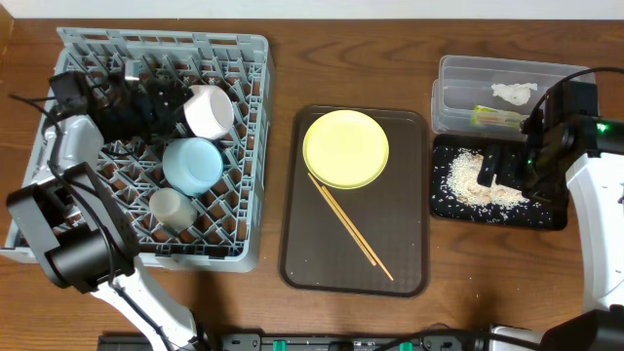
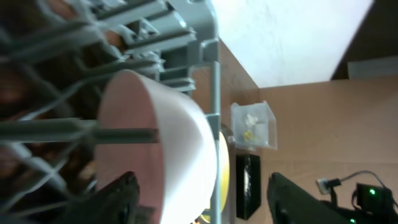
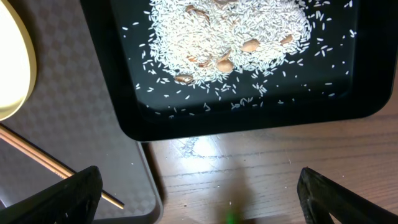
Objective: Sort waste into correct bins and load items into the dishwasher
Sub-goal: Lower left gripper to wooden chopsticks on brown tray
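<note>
Left gripper (image 2: 202, 183) spread near white bowl (image 2: 180, 130), right gripper (image 3: 199, 174) spread, empty; chopsticks (image 1: 349, 226) look light, stiff, easy to roll, so pinch both at middle

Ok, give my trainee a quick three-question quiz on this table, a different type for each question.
1. True or false: the chopsticks lie on the brown tray.
2. Which container holds the rice scraps? A) clear tub B) black tray C) plate
3. How many dishes sit in the dish rack?

Key: 1 true. 2 B. 3 three: white bowl, blue bowl, cup.
</note>
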You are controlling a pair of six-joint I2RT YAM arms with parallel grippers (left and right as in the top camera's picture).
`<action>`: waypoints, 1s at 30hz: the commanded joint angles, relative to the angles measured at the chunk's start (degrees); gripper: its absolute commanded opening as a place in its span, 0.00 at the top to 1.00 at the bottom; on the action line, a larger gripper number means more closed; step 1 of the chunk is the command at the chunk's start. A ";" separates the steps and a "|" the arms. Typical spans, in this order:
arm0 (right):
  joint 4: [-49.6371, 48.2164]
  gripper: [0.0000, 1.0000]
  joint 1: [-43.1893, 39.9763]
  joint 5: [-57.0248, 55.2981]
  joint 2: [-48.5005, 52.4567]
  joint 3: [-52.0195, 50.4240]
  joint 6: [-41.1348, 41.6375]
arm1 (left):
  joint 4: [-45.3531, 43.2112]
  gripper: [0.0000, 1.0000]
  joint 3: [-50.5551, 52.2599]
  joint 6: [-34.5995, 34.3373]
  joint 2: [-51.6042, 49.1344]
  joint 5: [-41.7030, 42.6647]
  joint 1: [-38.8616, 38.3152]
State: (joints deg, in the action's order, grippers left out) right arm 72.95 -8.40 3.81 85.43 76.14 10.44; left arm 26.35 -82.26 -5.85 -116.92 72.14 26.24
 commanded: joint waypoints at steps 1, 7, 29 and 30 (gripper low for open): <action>0.17 0.02 -0.26 -0.37 -1.05 1.01 0.22 | -0.09 0.27 -0.55 0.57 0.72 -1.51 1.81; 0.15 0.02 -0.26 -0.37 -1.05 1.01 0.22 | 1.64 0.18 -0.55 0.39 7.32 -9.27 3.39; -0.04 0.02 -0.26 -0.37 -1.05 0.98 0.22 | 32.57 0.05 -0.42 -18.95 31.23 -51.06 -33.90; -0.02 0.02 -0.26 -0.37 -1.05 0.98 0.22 | 32.57 0.05 -0.33 -19.30 31.06 -50.82 -36.11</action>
State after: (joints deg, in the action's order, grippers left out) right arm 72.88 -8.40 3.81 85.43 76.14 10.46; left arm 58.52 -82.50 -22.96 -85.19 21.71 -4.01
